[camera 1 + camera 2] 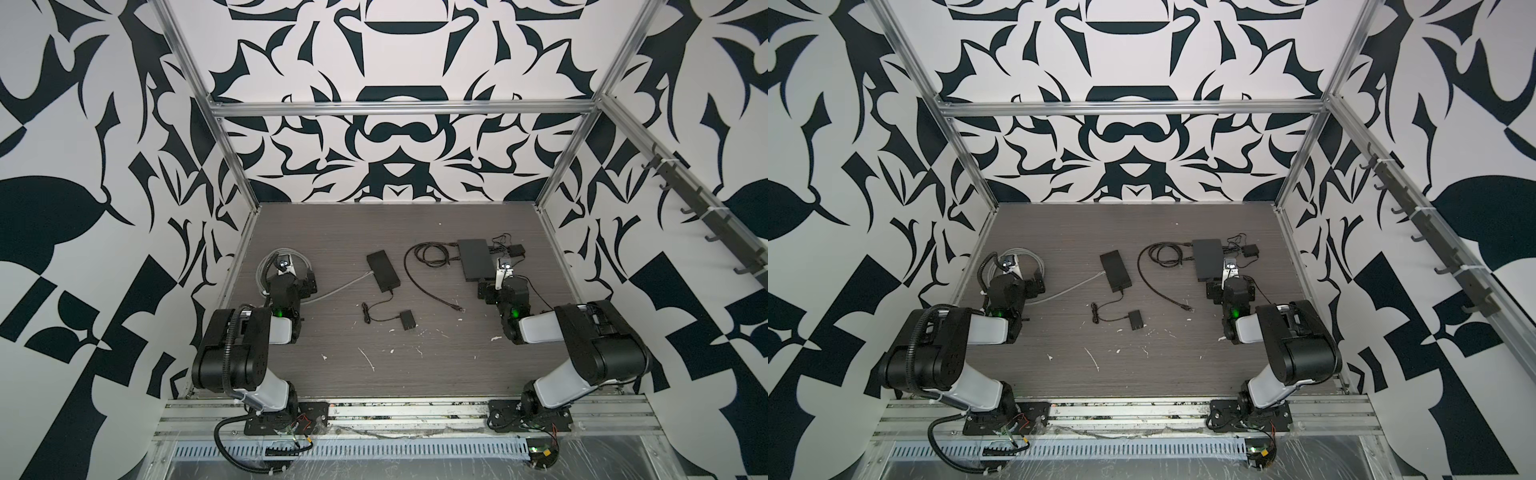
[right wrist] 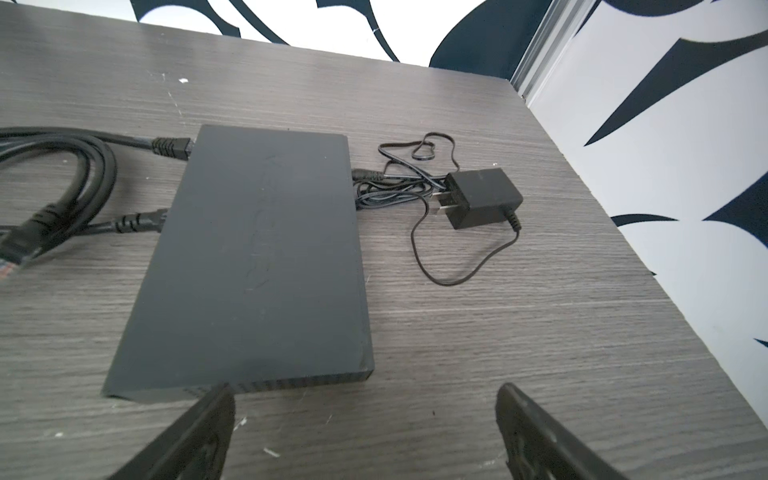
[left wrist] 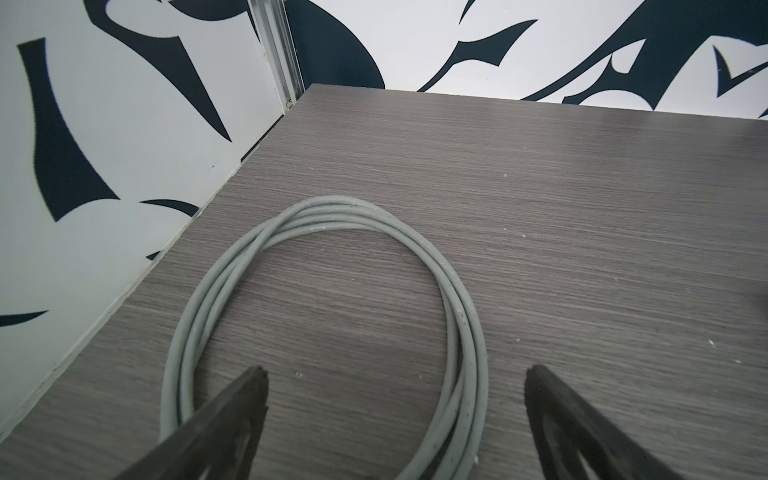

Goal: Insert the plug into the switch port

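- Both claws gape wide and empty: left claw [image 3: 395, 374] over a coiled grey round cable [image 3: 332, 203], right claw [image 2: 365, 390] at the flat dark-grey switch box's [image 2: 257, 257] near end.
- The small loose plug [image 1: 458, 308] ending the thin black cable [image 1: 406, 266] lies on the wood-grain surface [image 1: 436, 374] between the arms, apart from the switch box.
- Risk: it lies flat and tiny, so a pinch may slip or take it skewed and jam at the port; the box may slide when pushed.
- The right wrist view alone shows two black seated connectors [image 2: 170, 147] in the box's side; it also shows a loose plug at its left edge.
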Robot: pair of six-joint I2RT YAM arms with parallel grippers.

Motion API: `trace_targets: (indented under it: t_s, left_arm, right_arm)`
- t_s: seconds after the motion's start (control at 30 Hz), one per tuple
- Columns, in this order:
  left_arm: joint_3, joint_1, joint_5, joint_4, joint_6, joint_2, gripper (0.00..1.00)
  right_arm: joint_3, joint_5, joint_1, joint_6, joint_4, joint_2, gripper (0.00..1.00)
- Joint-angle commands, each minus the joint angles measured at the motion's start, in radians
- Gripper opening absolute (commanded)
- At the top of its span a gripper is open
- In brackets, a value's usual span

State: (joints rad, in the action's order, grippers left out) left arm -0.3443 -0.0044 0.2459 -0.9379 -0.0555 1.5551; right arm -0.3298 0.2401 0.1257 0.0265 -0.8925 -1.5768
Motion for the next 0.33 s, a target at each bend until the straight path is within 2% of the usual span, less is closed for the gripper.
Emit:
trace_targets:
  t_s: [0.0, 0.3]
  left_arm:
    - [-0.014, 0.006, 0.002, -0.006, -0.009, -0.002, 0.99]
    - [-0.009, 0.008, 0.0, -0.009, -0.011, -0.002, 0.99]
  right_arm:
    - [-0.014, 0.015, -0.001, -0.011, -0.049, 0.02, 1.0]
    - [-0.015, 0.015, -0.001, -0.01, -0.049, 0.019, 1.0]
